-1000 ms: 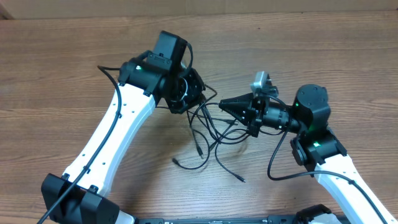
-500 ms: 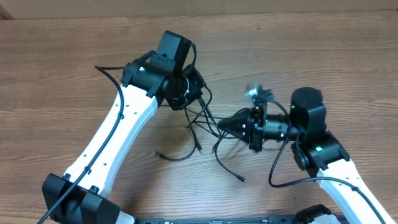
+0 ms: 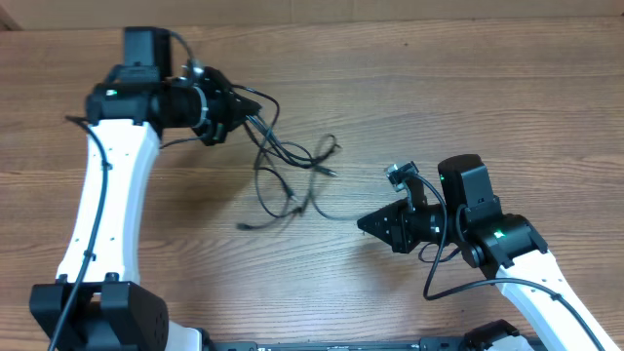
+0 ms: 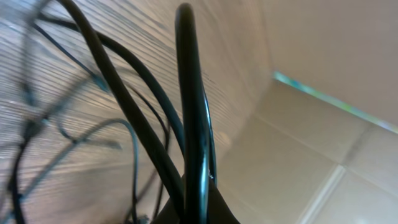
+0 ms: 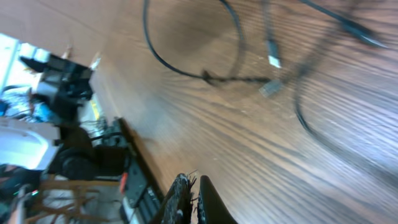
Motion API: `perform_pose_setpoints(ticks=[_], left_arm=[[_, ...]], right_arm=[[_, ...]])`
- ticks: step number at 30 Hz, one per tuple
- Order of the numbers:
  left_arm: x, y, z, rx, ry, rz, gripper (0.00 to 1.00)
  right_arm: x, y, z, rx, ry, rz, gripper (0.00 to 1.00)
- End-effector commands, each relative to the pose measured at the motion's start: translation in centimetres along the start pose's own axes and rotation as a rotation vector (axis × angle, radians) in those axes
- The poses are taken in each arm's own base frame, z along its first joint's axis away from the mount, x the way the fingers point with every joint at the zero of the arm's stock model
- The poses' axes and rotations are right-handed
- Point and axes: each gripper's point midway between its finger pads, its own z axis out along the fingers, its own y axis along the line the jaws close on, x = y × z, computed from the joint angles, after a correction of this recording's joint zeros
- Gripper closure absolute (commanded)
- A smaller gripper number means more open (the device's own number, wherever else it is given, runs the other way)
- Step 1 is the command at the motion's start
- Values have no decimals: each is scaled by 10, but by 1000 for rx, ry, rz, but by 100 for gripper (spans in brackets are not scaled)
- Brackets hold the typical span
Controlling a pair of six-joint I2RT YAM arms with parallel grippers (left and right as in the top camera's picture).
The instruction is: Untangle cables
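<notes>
Both arms had drawn apart since a second before. Left gripper (image 3: 249,101) had swung toward the table's (image 3: 507,88) far left corner, jaws clamped on the cables (image 3: 290,164), which trailed from it toward the table's middle. Right gripper (image 3: 363,222) sat nearer the front edge, jaws closed on nothing.

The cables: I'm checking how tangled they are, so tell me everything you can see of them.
The cables are thin, black, flexible, seemingly rubber-coated. The shut left gripper clamps the bunch; from there it drapes onto the wood table in crossing loops, small plugs at loose ends. The shut right gripper holds none.
</notes>
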Motion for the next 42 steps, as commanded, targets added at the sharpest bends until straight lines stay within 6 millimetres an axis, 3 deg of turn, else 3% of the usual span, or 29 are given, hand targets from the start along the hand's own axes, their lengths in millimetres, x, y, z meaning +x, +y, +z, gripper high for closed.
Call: perform_pose_setpoints(ticks=[1,4,10,14,16,19,23,24,26,28,30,32,36,42], left_arm=[[23,-33,-28,182,139,96,96],[20,-50,-42,282,153,163,96],[25,-107,-89,521,111,477,96],[53,-148,-126,663,39,897,96],[67,-157,-137,709,-4,1103,96],[77,-156,-140,729,-32,1263,96],[79,-140,-117,677,-22,1285,95],[70,-130,-104,604,-47,1247,86],[46,-101,-78,383,-115,1171,58],[20,-63,-55,100,-171,1087,40],[2,-27,-43,-148,-201,1015,17],[-5,3,-36,-348,-203,977,2],[-10,33,-28,-556,-208,903,0],[-10,50,-26,-649,-210,806,0]], right_arm=[[-6,-6,-3,58,-25,-29,86],[-6,-7,-3,64,-26,-28,76],[-7,-10,-3,78,-28,-28,49],[-9,-24,-5,163,-42,-23,33],[-11,-30,-6,195,-53,7,26],[-12,-34,-8,218,-62,29,0],[-12,-34,-8,218,-62,29,0],[-12,-34,-8,218,-62,29,0],[-12,-34,-8,218,-62,29,0],[-12,-34,-8,218,-62,29,0],[-12,-34,-8,218,-63,28,0],[-13,-34,-8,217,-67,25,0],[-16,-33,-8,215,-77,17,0],[-15,-34,-8,216,-73,19,0]])
